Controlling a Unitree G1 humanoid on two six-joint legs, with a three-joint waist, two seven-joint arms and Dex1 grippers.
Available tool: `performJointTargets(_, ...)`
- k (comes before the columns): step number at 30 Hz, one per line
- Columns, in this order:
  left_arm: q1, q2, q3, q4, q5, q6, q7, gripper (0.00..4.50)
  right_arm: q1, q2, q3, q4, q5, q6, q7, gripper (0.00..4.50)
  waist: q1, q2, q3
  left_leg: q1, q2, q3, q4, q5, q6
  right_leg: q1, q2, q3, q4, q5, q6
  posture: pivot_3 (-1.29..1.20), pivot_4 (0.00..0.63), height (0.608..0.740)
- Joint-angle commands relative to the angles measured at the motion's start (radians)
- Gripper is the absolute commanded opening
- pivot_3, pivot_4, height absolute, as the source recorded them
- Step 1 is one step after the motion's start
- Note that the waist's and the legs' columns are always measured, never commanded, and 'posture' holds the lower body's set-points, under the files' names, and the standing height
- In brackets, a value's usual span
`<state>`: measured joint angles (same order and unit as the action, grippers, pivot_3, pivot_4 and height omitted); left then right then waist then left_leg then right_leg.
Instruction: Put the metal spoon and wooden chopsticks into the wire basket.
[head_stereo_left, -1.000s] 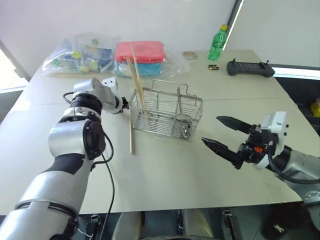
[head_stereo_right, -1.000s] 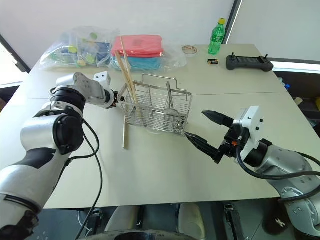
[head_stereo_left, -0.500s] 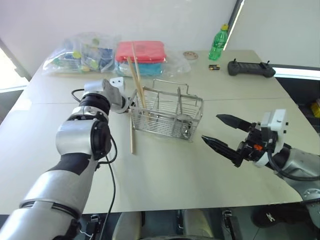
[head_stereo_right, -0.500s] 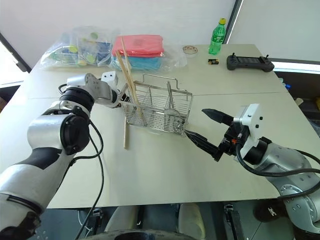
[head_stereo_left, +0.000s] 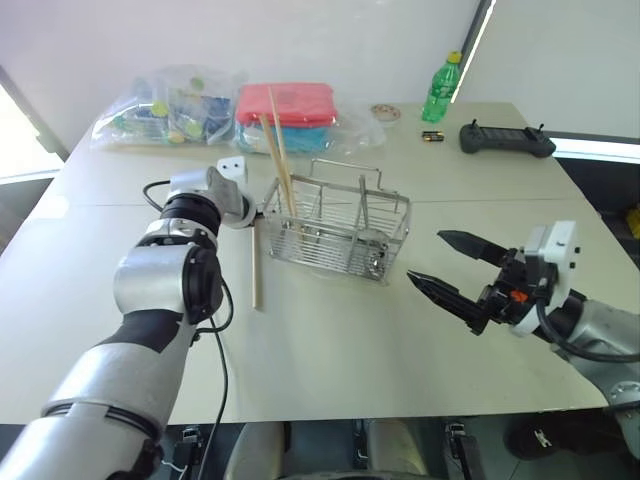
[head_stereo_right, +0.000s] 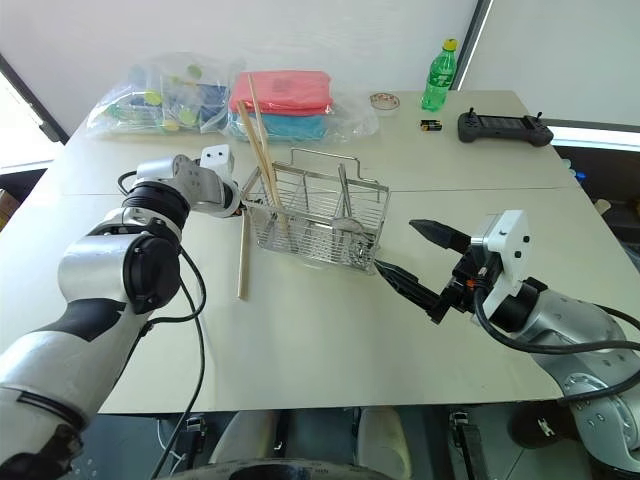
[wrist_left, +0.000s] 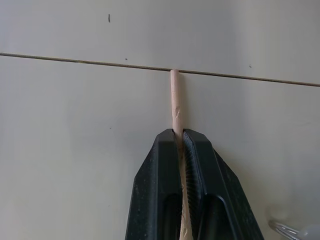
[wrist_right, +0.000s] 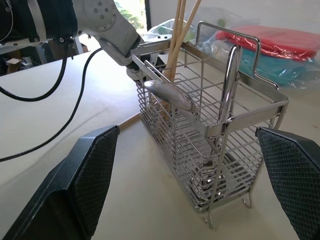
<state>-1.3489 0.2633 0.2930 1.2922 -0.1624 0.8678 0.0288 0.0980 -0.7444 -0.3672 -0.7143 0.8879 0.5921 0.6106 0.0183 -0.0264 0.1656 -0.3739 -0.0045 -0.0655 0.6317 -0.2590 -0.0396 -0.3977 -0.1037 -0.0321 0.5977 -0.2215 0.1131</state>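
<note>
While the pale table (head_stereo_left: 330, 370) spreads wide under everything, let's take the big pieces first: at the far edge sits a clear bag (head_stereo_left: 165, 105) of bits and a red and teal stack (head_stereo_left: 285, 115) in plastic, then a green bottle (head_stereo_left: 437, 88) and a black controller (head_stereo_left: 503, 138) off to the right, with a small battery (head_stereo_left: 430, 134) between them. Centre stage is the basket (head_stereo_left: 335, 230), standing upright on the table, handle up. Three chopsticks (head_stereo_left: 278, 150) already stand in its left end, leaning up and away over the rim. The spoon (wrist_right: 230, 85) is in there too, handle poking up in the right-hand section, and a second spoon (wrist_right: 167, 94) lies across the top rim nearest the right gripper. Now the left gripper (wrist_left: 178, 150), down at the table just left of the basket, and its jaws are clamped together on one loose chopstick (head_stereo_left: 255, 265); that stick lies flat on the table, running from the jaws back toward the near edge, beside the basket but outside it. Over on the right, the right gripper (head_stereo_left: 455, 265) hovers above the table, pointing at the basket, jaws spread wide apart with nothing between them.
</note>
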Motion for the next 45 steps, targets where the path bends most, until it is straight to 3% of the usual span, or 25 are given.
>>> performJointTargets(1,0.004,-0.012,0.012,0.011,-0.01,0.02,-0.005,0.05,-0.01,0.002,-0.027,-0.027,0.014,-0.017,-0.007,4.5,0.0,0.0,0.0,0.0,0.0,0.0,0.0,0.0,0.0,0.0,0.0,0.0,0.0,0.0,0.0,0.0,0.15,0.692)
performJointTargets(9,-0.01,0.037,0.066,-0.001,-0.048,0.052,0.024,0.05,-0.026,-0.001,-0.014,-0.021,0.015,-0.012,-0.01,4.5,-0.005,0.0,0.0,0.0,0.0,0.0,0.0,0.0,0.0,0.0,0.0,0.0,0.0,0.0,0.0,0.0,0.15,0.692)
performJointTargets(13,-0.021,0.111,0.102,-0.038,-0.075,0.092,0.029,0.05,-0.023,-0.017,-0.021,-0.014,0.01,-0.008,0.009,4.5,-0.01,0.0,0.0,0.0,0.0,0.0,-0.001,0.0,0.0,-0.001,0.0,0.0,0.0,0.0,0.0,0.0,0.15,0.692)
performJointTargets(17,-0.009,0.2,0.054,-0.11,-0.044,0.063,-0.036,0.05,0.0,-0.046,-0.056,-0.014,0.029,0.002,0.047,4.5,-0.011,-0.001,0.001,-0.001,0.0,0.0,-0.001,0.0,0.0,-0.003,0.0,0.0,0.001,0.0,0.0,0.0,0.15,0.692)
performJointTargets(21,0.011,0.265,0.047,-0.181,-0.044,-0.038,-0.094,0.05,0.018,-0.065,-0.088,-0.006,0.044,0.009,0.069,4.5,-0.006,-0.001,0.001,-0.001,0.0,0.001,-0.001,0.0,0.0,-0.003,0.0,0.0,0.001,0.002,-0.003,0.0,0.15,0.692)
performJointTargets(25,0.015,0.312,0.091,-0.313,-0.091,-0.297,-0.213,0.05,0.032,-0.069,-0.097,0.001,0.039,0.009,0.075,4.5,-0.002,-0.002,0.001,-0.002,0.0,0.0,-0.001,0.0,0.0,-0.003,0.0,0.0,0.0,0.002,-0.004,0.0,0.15,0.692)
performJointTargets(28,0.017,0.307,0.133,-0.514,-0.186,-0.44,-0.372,0.05,0.04,-0.066,-0.1,-0.002,0.045,0.011,0.072,4.5,-0.002,-0.003,0.002,-0.002,0.001,0.001,-0.001,0.0,-0.001,-0.003,0.0,0.0,-0.001,0.003,-0.004,0.0,0.15,0.692)
performJointTargets(31,0.019,0.271,0.154,-0.73,-0.291,-0.456,-0.458,0.05,0.047,-0.068,-0.1,-0.005,0.045,0.011,0.075,4.5,-0.004,-0.003,0.002,-0.004,0.001,0.001,-0.001,0.0,-0.001,-0.004,-0.001,0.001,-0.002,0.003,-0.004,0.0,0.15,0.692)
performJointTargets(38,0.058,0.136,0.063,-1.1,-0.418,-0.353,-0.461,0.05,0.07,-0.068,-0.092,-0.007,0.016,0.001,0.09,4.5,-0.005,-0.003,0.002,0.0,0.001,0.001,0.001,0.0,-0.001,0.0,0.0,0.001,-0.001,0.002,-0.004,0.0,0.15,0.692)
performJointTargets(45,0.19,0.053,-0.046,-1.244,-0.401,-0.342,-0.432,0.05,0.077,-0.058,-0.102,-0.014,0.023,-0.002,0.077,4.5,-0.006,0.0,0.001,0.001,0.001,0.001,0.001,0.0,-0.001,0.001,0.001,0.002,0.0,0.003,-0.004,0.0,0.15,0.692)
